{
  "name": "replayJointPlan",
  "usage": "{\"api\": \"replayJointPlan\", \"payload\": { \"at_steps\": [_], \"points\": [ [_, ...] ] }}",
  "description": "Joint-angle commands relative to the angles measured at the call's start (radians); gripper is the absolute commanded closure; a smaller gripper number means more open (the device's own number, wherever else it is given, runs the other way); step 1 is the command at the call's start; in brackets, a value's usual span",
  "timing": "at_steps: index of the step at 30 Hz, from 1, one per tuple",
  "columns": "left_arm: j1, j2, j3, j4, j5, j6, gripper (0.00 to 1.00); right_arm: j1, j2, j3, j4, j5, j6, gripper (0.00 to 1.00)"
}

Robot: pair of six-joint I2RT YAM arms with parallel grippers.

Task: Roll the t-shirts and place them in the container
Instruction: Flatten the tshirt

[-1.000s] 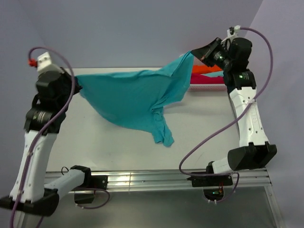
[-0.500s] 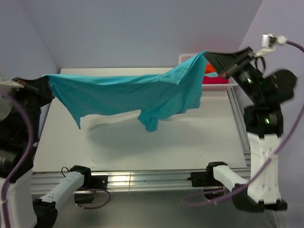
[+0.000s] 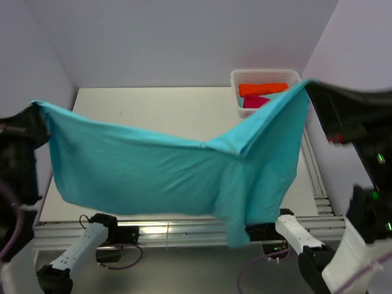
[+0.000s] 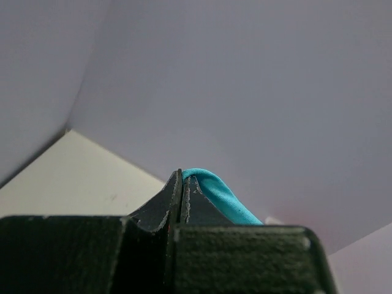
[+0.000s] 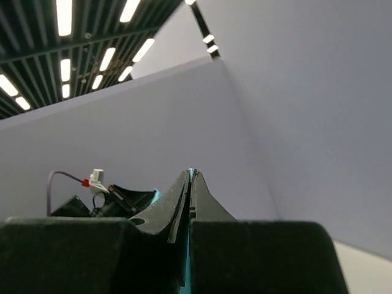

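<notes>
My left fingers (image 4: 173, 197) are closed on one end of the turquoise t-shirt (image 3: 165, 177), and my right fingers (image 5: 177, 199) on the other end. It hangs stretched between them above the counter (image 3: 153, 110). An orange t-shirt (image 3: 262, 89) and a magenta t-shirt (image 3: 253, 101) lie in the white basket (image 3: 264, 73).

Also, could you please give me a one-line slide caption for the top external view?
Turquoise soft-fabric t-shirt stretched in mid-air between left fingers and right fingers; white plastic lattice basket behind.
</notes>
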Motion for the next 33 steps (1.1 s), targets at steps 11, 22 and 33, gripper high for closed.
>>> {"api": "replayJointPlan", "payload": {
  "at_steps": [11, 22, 33],
  "points": [
    [0.058, 0.498, 0.219, 0.209, 0.053, 0.076, 1.00, 0.004, 0.774, 0.487, 0.073, -0.048, 0.266, 1.00],
    [0.065, 0.283, -0.113, 0.292, 0.180, 0.019, 1.00, -0.099, 0.608, -0.198, 0.549, -0.282, 0.550, 1.00],
    [0.061, -0.325, -1.178, 0.201, 0.515, -0.492, 0.99, -0.018, 0.198, -1.144, 0.314, -0.224, 0.162, 1.00]
  ]
}}
